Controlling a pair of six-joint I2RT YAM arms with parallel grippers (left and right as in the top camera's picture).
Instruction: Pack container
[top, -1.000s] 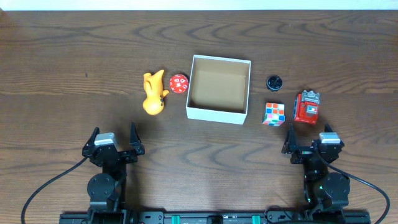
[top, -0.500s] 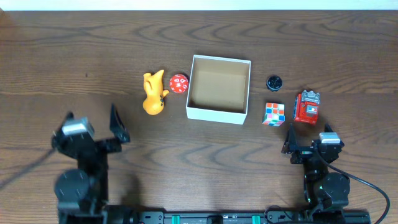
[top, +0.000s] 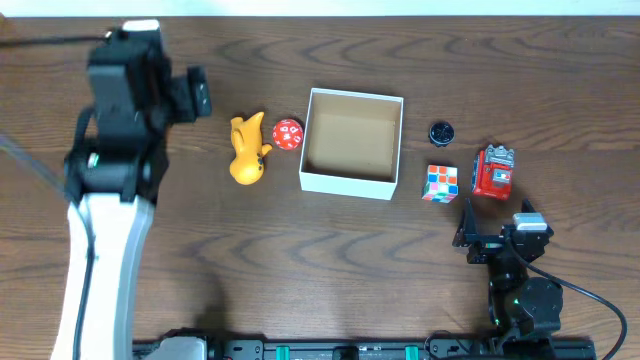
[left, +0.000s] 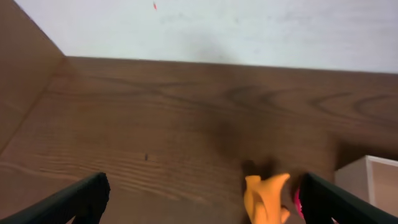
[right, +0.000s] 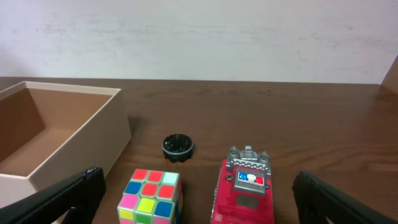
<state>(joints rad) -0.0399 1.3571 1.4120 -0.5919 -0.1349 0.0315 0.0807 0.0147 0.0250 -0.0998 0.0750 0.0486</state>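
The container (top: 352, 183) is a square white box with a tan inside, standing empty mid-table; it also shows in the right wrist view (right: 74, 134) and the left wrist view (left: 373, 171). A yellow toy (top: 246, 150) and a red ball (top: 288, 134) lie to its left. A colour cube (top: 440, 182), a red fire truck (top: 493, 170) and a black round cap (top: 442, 131) lie to its right. My left gripper (top: 185, 92) is open and empty, raised high over the table's back left, with the yellow toy (left: 266, 196) between its fingers' line. My right gripper (top: 495, 222) is open and empty, just in front of the cube (right: 149, 196) and truck (right: 245, 190).
A white wall runs along the table's far edge (left: 217, 59). The cap (right: 178, 146) sits behind the cube, near the container's right wall. The left arm's white link (top: 100, 270) stretches over the table's left side.
The left arm has lifted from its rest at the front left and swung up towards the back left, nearer the camera. The right arm and the objects have not moved.
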